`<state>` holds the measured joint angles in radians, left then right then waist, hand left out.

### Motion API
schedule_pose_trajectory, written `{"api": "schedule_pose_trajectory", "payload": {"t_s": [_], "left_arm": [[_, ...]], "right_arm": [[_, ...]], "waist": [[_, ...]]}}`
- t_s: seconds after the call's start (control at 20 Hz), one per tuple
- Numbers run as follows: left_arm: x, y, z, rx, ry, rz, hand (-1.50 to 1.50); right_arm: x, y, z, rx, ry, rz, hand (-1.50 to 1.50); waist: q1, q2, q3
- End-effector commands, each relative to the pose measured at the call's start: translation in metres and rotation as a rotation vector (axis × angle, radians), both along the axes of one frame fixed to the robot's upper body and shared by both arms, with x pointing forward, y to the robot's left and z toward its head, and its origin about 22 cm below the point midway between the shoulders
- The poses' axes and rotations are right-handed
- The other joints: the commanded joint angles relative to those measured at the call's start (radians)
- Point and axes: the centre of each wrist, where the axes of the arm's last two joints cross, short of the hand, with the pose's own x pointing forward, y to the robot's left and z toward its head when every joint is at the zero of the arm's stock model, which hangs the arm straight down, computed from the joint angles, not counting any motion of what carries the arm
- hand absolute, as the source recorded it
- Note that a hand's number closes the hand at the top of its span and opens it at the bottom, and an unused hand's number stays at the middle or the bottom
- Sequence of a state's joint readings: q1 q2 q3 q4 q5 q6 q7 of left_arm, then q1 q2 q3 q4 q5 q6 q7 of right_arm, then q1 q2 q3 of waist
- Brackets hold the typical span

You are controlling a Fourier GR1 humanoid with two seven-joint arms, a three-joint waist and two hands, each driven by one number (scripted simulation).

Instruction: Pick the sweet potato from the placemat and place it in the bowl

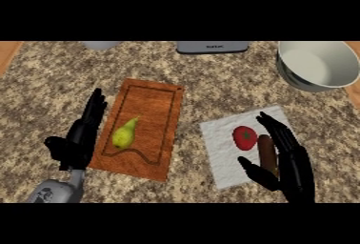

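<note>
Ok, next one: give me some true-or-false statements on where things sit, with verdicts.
The sweet potato lies on the white placemat. True.
The bowl holds the sweet potato. False: the bowl is empty.
A pear lies on the cutting board. True.
The tomato lies on the cutting board. False: it lies on the placemat beside the sweet potato.
The left hand holds the pear. False: it is open, beside the board.
The right hand is open next to the sweet potato. True.

Dark marking on grey appliance (pixel 212 46) is illegible.
</note>
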<state>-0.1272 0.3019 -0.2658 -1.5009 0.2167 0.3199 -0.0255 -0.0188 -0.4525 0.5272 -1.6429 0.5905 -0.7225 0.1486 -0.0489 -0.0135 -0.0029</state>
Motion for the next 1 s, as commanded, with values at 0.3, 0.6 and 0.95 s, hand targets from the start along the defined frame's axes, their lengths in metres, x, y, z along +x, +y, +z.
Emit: {"api": "schedule_pose_trajectory", "payload": {"t_s": [0.3,0.6,0.95], "left_arm": [[0.014,-0.009,0.011,0.007,0.017,-0.014,0.00],[0.004,-0.003,0.007,0.001,0.007,-0.055,0.00],[0.009,-0.021,0.013,0.011,0.016,-0.065,0.00]], "right_arm": [[-0.023,0.048,0.038,-0.199,-0.002,-0.290,-1.50],[-0.011,0.093,0.073,-0.211,0.227,-0.383,-1.50],[-0.010,0.097,0.074,-0.255,0.461,-0.498,-1.50]], "waist": [[0.011,0.004,-0.003],[0.051,0.013,0.001],[0.045,0.013,0.003]]}}
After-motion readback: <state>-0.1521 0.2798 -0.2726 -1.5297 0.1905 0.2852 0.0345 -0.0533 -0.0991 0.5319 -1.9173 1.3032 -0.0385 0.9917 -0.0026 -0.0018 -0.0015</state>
